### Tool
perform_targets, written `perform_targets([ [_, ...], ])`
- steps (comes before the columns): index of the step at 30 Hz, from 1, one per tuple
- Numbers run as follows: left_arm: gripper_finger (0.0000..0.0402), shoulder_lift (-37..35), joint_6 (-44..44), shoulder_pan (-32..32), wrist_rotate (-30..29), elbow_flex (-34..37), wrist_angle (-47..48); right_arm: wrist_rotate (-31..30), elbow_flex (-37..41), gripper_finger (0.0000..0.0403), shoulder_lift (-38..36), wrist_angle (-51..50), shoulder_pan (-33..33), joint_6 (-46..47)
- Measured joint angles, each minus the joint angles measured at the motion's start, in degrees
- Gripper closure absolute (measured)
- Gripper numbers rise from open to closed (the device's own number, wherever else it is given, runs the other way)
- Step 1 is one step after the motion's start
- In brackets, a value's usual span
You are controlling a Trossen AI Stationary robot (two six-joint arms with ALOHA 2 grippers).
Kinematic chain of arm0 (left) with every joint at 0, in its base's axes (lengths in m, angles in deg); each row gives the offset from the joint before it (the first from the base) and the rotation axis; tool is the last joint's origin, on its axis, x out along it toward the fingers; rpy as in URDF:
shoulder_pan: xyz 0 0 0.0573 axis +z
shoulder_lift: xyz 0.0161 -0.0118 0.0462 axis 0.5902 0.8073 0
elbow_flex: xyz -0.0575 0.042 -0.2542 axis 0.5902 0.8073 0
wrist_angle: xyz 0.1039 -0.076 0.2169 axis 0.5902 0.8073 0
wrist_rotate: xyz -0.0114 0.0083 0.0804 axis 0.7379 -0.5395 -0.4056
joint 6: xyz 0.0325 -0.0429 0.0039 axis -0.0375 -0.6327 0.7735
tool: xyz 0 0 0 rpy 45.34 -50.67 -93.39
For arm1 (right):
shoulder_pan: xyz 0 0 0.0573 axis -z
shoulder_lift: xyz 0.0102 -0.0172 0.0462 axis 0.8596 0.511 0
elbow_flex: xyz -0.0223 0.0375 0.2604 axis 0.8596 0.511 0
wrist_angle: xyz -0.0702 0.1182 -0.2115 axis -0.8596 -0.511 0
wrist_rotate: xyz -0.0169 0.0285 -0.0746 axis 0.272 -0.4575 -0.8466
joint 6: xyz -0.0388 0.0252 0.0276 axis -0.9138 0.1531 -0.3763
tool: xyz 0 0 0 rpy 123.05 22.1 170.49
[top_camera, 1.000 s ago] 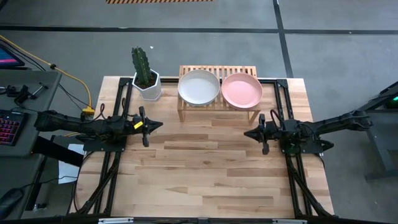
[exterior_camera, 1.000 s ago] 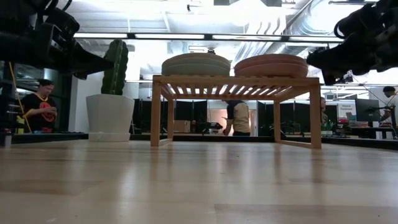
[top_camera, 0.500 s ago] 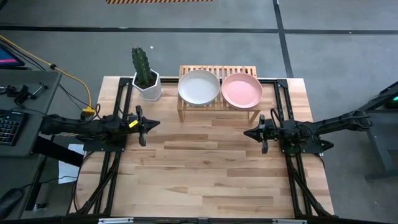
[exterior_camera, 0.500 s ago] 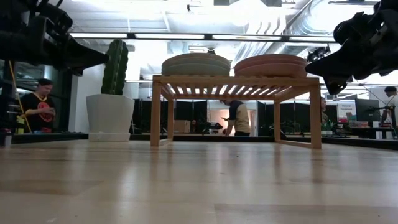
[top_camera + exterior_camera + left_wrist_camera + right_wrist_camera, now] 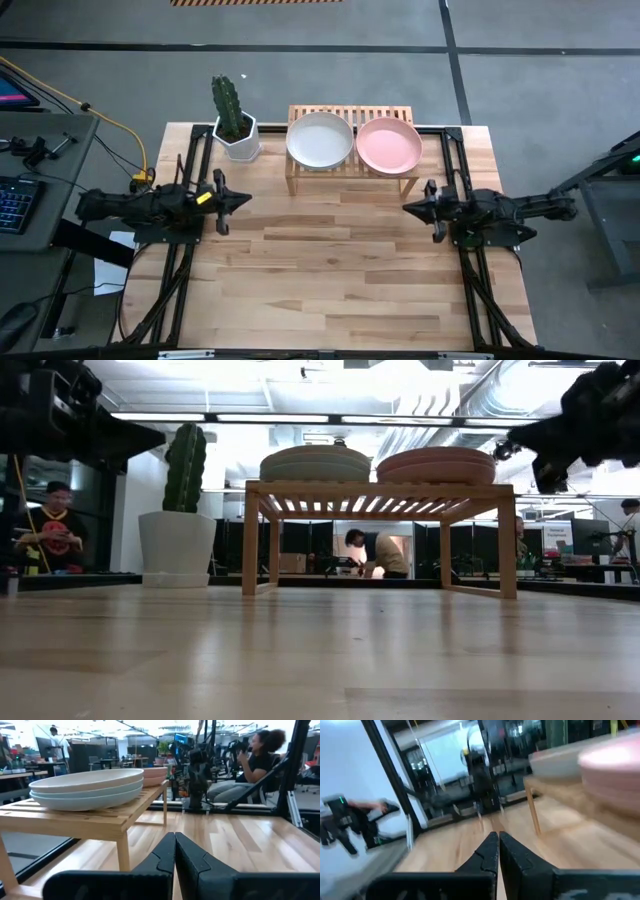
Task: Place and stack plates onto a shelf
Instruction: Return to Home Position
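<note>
Two stacks of plates rest on the slatted top of the light wooden shelf [image 5: 350, 112] at the table's far edge. The left stack [image 5: 320, 140] has a beige plate on top, with pale blue and pale green ones under it [image 5: 85, 795]. The right stack [image 5: 389, 145] is pink [image 5: 436, 464]. My left gripper [image 5: 247, 199] is shut and hovers near the table's left side, pointing right. My right gripper [image 5: 405, 208] is shut and hovers near the right side, in front of the shelf's right leg, pointing left. Neither touches anything.
A white hexagonal pot with a cactus [image 5: 236, 130] stands left of the shelf at the far edge. Black frame rails [image 5: 190, 180] run along both table sides under the arms. Bare wood [image 5: 330, 260] stretches between the grippers and toward the near edge. People [image 5: 255, 755] are in the room beyond.
Both arms have drawn back from the table's middle. The left gripper has moved toward the left edge and the right gripper toward the right edge, rising a little. Both have stayed shut. The plates and the shelf have not moved.
</note>
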Motion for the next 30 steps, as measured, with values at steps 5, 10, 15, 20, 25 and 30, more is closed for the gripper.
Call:
perform_targets([
  [5, 0.0401, 0.0, 0.0, -0.7, 0.1, 0.0, -0.2, -0.1, 0.0, 0.0402, -0.6, 4.4, -0.1, 0.0],
  [10, 0.0401, 0.0, 0.0, -0.9, 0.5, 0.0, 0.0, -0.1, 0.0, 0.0402, -0.6, 3.5, -0.1, 0.0],
  [15, 0.0401, 0.0, 0.0, -0.9, 0.5, 0.0, -0.1, -0.1, 0.0, 0.0402, -0.6, 2.1, 0.0, 0.0],
  [20, 0.0401, 0.0, 0.0, -0.9, 0.5, 0.0, -0.1, 0.1, 0.0, 0.0402, -0.6, 2.1, 0.0, 0.0],
  [25, 0.0401, 0.0, 0.0, -0.9, 0.5, 0.0, -0.1, 0.1, 0.0, 0.0402, 0.2, 2.0, -0.1, 0.0],
  [30, 0.0401, 0.0, 0.0, -0.9, 0.5, 0.0, -0.2, 0.1, 0.0, 0.0402, 0.2, 2.0, -0.1, 0.0],
])
